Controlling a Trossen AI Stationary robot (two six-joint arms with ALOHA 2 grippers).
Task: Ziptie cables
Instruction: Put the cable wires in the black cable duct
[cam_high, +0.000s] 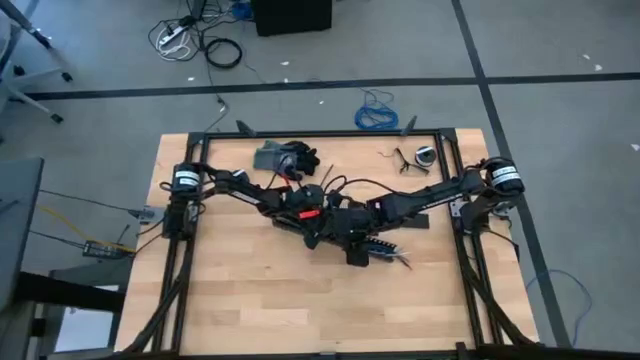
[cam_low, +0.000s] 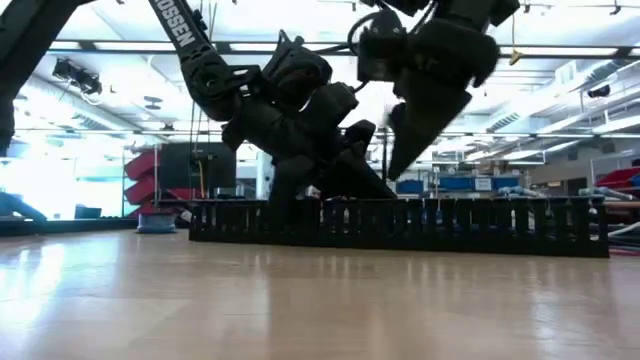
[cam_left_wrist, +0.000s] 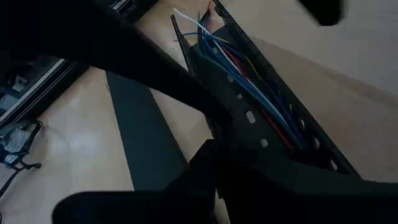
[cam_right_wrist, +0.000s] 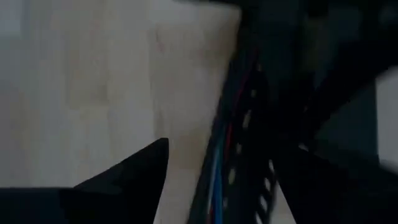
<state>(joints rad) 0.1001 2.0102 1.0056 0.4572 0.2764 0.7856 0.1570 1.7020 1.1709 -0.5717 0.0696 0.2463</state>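
Cables (cam_left_wrist: 245, 74): thin, light, floppy wires lying in a black slotted tray (cam_left_wrist: 292, 134) mid-desk (cam_high: 250, 300). They'd slip and splay, so best pinched as a bundle near the free ends. Left gripper (cam_high: 318, 238) and right gripper (cam_high: 352, 255) crowd the tray; can't tell the finger state of either.

Both arms: matte black jointed links. Left arm (cam_high: 235, 186) carries a red patch near the wrist and white block lettering along one link in the low view. Each shoulder base has a black-and-white cylindrical motor housing (cam_high: 506, 178). Thick black cords loop off the wrists. Fingers (cam_low: 415, 125) are dark, tapered wedges.
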